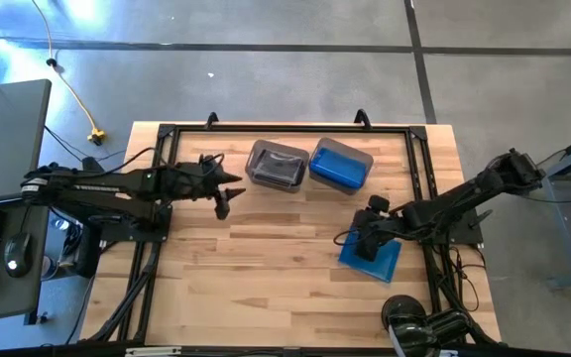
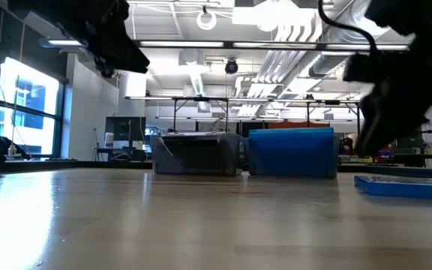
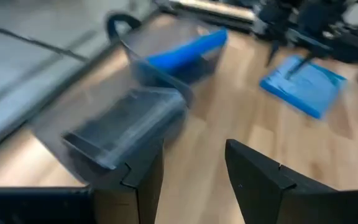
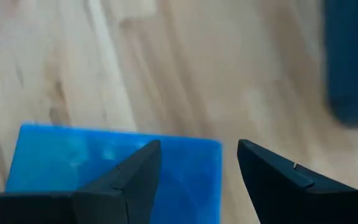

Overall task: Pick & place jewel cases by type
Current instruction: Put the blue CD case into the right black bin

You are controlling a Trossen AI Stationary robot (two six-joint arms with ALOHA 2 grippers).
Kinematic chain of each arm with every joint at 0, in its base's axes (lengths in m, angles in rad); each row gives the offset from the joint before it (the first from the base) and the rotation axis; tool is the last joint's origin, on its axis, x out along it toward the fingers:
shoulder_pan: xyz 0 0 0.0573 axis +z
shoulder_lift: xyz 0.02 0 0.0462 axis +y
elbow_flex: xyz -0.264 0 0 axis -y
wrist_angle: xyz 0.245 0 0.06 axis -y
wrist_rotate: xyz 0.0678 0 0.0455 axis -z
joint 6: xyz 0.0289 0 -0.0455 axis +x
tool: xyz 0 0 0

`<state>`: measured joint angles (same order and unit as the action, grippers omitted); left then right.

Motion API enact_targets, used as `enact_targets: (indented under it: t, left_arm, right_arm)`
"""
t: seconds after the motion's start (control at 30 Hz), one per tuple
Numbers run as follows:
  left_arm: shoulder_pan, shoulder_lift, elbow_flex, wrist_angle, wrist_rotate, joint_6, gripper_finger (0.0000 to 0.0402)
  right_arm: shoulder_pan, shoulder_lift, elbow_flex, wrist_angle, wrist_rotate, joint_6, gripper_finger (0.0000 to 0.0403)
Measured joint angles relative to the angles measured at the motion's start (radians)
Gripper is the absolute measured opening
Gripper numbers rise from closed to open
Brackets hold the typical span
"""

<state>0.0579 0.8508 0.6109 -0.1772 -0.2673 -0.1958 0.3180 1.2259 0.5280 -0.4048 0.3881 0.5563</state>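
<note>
Near the table's right edge, our right gripper (image 1: pixel 368 241) hung open, empty, over the flat blue plastic jewel case (image 1: pixel 377 262); a shallow pinch risked skidding it. Left gripper (image 1: pixel 222 204) was moving, open, empty.

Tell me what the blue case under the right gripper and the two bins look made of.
Blue jewel case: apparently hard plastic, glossy, with a cloudy pattern. Two bins: translucent grey plastic, probably; their dark and blue contents show through the walls. Table: pale wood with visible grain.
</note>
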Motion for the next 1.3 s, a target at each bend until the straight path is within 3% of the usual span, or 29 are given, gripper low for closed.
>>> enact_targets:
  t: [0.27, 0.47, 0.6, 0.73, 0.87, 0.97, 1.1, 1.2, 1.3]
  left_arm:
    - [0.0, 0.035, -0.001, -0.011, 0.196, -0.074, 0.0167]
    - [0.0, 0.113, 0.0, -0.001, 0.198, -0.053, 0.0167]
    - [0.0, 0.18, 0.0, 0.015, 0.111, -0.038, 0.0167]
    - [0.001, 0.243, 0.0, 0.048, 0.044, -0.037, 0.0167]
    - [0.001, 0.291, 0.0, 0.088, 0.046, -0.037, 0.0167]
    - [0.001, 0.319, 0.0, 0.111, 0.061, -0.037, 0.0167]
    - [0.001, 0.35, 0.0, 0.116, 0.081, -0.037, 0.0167]
    - [0.001, 0.363, 0.0, 0.122, 0.082, -0.037, 0.0167]
    - [0.001, 0.364, 0.0, 0.12, 0.091, -0.038, 0.0167]
  right_arm:
    - [0.001, -0.002, -0.204, 0.357, -0.097, -0.01, 0.0211]
    - [-0.002, 0.044, -0.295, 0.636, -0.101, -0.144, 0.0211]
    - [-0.036, 0.157, -0.285, 0.798, -0.099, -0.206, 0.0211]
    - [-0.079, 0.344, -0.181, 0.913, -0.111, -0.316, 0.0211]
    - [-0.122, 0.545, 0.0, 0.985, -0.088, -0.39, 0.0211]
    - [-0.144, 0.643, 0.16, 0.968, -0.138, -0.485, 0.0211]
    - [-0.148, 0.721, 0.37, 0.919, -0.116, -0.599, 0.0211]
    - [-0.148, 0.724, 0.505, 0.771, -0.053, -0.643, 0.0211]
    - [-0.147, 0.702, 0.619, 0.475, -0.011, -0.64, 0.0211]
